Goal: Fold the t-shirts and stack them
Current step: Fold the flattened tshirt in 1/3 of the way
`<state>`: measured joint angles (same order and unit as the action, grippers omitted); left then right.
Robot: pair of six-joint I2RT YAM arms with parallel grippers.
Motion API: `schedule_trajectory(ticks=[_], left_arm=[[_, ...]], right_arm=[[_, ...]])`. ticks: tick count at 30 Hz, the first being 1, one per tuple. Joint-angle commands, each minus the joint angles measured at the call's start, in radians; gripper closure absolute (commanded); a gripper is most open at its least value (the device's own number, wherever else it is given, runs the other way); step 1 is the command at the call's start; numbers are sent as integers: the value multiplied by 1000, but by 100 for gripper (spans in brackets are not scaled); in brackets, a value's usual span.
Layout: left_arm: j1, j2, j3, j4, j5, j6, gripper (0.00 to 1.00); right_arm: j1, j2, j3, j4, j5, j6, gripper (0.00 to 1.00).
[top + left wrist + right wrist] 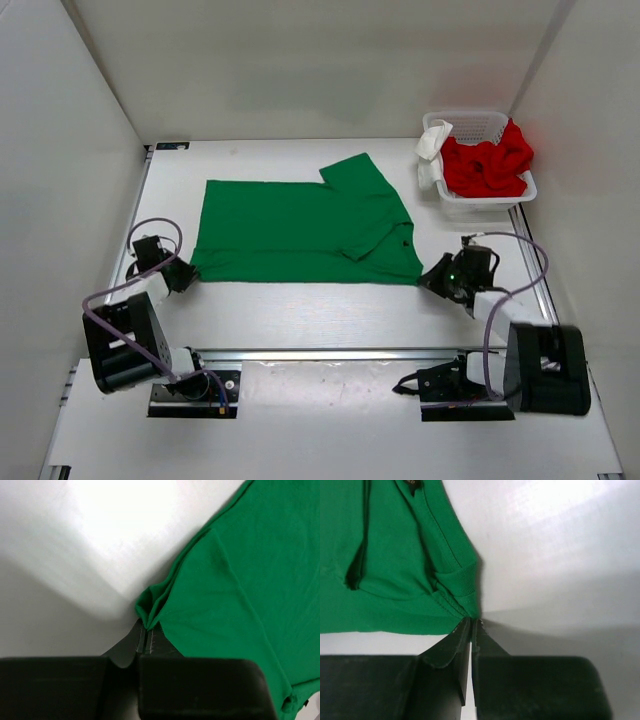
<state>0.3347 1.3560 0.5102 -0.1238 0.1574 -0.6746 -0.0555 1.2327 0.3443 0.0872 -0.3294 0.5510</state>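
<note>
Green shirt [300, 230]: lies spread flat at the centre of the worktop [300, 315], with one sleeve sticking out at the far edge.
Left fingers [141, 640]: pressed together on the green shirt's near-left corner, cloth bunched between the tips.
Right fingers [465, 632]: pressed together on its near-right corner, at a ribbed hem.
Red shirt [487, 165]: crumpled inside the basket [475, 124], at the far-right corner of the worktop.
White shirt [432, 150]: draped over the basket's left rim, touching the red shirt.
</note>
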Motion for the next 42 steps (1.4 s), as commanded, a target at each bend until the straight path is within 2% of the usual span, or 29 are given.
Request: schedule_trajectory(ticks=[1,5,6,7,8,9,10,11,13,15,17,18,19,21,22,23,24,26,27,29,36,42], left_arm=[[24,-99,-45,-112,-12,59,100],[49,-248,-110,-187,2,92,100],[65,-268,-131,-218,1,107,94],[76,-317,-151,-237,26,113,80],[85,-358,-159,-238,19,119,73],[72,-376,-160,-252,10,107,58],[55,-406,-142,-261,-1,98,48],[47,-422,-133,-275,10,89,44],[41,-439,-73,-301,28,92,36],[29,-445,-24,-326,12,96,36],[-20,-455,4,-326,-45,113,36],[-31,-471,2,-317,-45,116,41],[-60,-472,-12,-285,-32,116,45],[-144,-453,-13,-232,-24,115,47],[-237,-440,-3,-211,-48,112,46],[-361,-408,2,-200,-82,95,49],[-425,-376,16,-182,-116,87,52],[-650,-348,25,-140,-204,47,58],[-724,-336,22,-98,-214,20,58],[-791,-316,2,-28,-202,-15,59],[-888,-184,30,84,-173,-5,60],[-844,-181,-53,148,-183,6,61]], right_arm=[[-23,-151,-82,-86,35,-2,100],[-38,-362,-96,-275,67,-13,100],[-20,-419,-111,-306,67,16,100],[35,-474,-117,-320,93,44,97],[48,-481,-125,-331,99,56,94],[86,-513,-120,-336,104,79,85],[88,-522,-114,-337,101,84,76],[77,-523,-99,-342,98,66,74],[4,-513,-36,-378,49,23,61],[-21,-504,19,-395,33,-22,59],[31,-490,82,-396,49,-57,64],[49,-463,93,-386,59,-54,72],[140,-428,116,-374,100,-56,81],[285,-353,145,-344,189,-49,94],[369,-284,171,-327,243,-42,100],[434,-242,202,-304,248,-49,100],[468,-166,231,-293,242,-59,100],[502,-34,263,-221,219,-74,100],[516,-9,280,-193,213,-74,100],[520,66,291,-146,202,-89,100],[511,209,363,-104,182,-125,100],[491,261,354,-58,147,-120,100]])
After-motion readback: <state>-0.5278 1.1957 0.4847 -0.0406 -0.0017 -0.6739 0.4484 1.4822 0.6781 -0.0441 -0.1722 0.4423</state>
